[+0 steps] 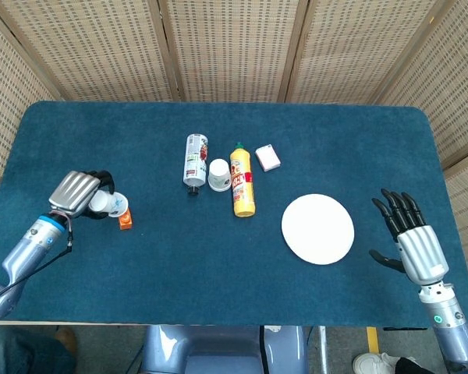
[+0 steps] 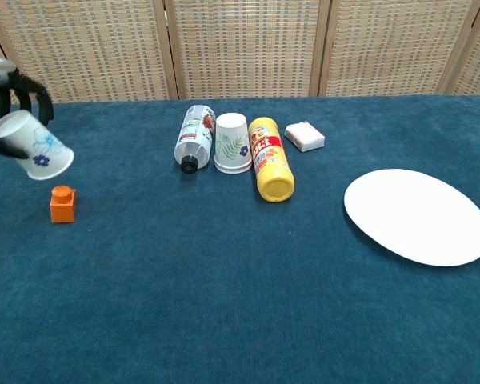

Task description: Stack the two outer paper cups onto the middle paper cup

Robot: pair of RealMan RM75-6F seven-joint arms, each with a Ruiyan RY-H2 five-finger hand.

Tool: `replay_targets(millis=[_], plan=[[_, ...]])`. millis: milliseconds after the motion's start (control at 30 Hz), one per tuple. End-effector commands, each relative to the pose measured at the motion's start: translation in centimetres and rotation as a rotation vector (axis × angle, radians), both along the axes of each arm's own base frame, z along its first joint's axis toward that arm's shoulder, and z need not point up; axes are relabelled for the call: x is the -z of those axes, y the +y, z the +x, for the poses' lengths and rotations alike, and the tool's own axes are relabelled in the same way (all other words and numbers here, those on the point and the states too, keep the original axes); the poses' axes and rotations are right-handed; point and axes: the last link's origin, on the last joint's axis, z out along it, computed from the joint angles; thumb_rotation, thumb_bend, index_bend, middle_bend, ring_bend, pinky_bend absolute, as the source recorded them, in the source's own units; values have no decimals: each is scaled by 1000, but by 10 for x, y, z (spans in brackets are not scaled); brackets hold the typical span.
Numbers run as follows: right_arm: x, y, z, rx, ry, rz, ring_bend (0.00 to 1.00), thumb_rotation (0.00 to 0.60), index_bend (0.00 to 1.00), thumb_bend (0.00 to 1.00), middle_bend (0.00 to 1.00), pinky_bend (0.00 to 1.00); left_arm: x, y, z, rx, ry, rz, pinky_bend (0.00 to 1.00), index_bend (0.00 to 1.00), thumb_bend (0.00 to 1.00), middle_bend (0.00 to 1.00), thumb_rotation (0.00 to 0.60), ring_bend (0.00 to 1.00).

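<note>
The blue table (image 1: pixel 359 140) is carrying a white plate (image 2: pixel 416 214), a yellow bottle (image 2: pixel 270 158) and the middle paper cup (image 2: pixel 232 142) between two bottles. The left hand (image 1: pixel 76 194) is gripping the floral paper cup (image 2: pixel 37 146), tilted above an orange block (image 2: pixel 62 203). The right hand (image 1: pixel 412 238) is idling, fingers spread. Carried tilted, the cup risks slipping or knocking the neighbouring bottles

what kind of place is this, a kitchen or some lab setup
Most likely a lab or test setup, not a kitchen: a table covered in blue felt, woven screens closing it in behind, and loose props such as a white plate and a yellow bottle.
</note>
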Motion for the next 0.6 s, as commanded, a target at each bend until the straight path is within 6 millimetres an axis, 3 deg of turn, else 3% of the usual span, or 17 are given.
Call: replay_targets(millis=[33,167,333,467,600], plan=[[-2,0,0,4,-1,-7,0,600,31,0,0,0,-20,29,59,40,-56,15,509,522,101,367,600,419],[-6,-2,-2,15,-7,-20,0,600,32,0,0,0,-23,52,107,70,-81,16,509,522,103,367,600,419],[-14,-7,-10,55,-23,-43,0,600,31,0,0,0,-9,84,166,74,-108,-21,509,522,104,367,600,419],[-18,-11,-16,81,-27,-56,0,600,32,0,0,0,10,104,199,62,-100,-47,509,522,103,367,600,419],[-21,-12,-19,93,-27,-64,0,600,32,0,0,0,31,118,217,48,-66,-67,509,522,103,367,600,419]])
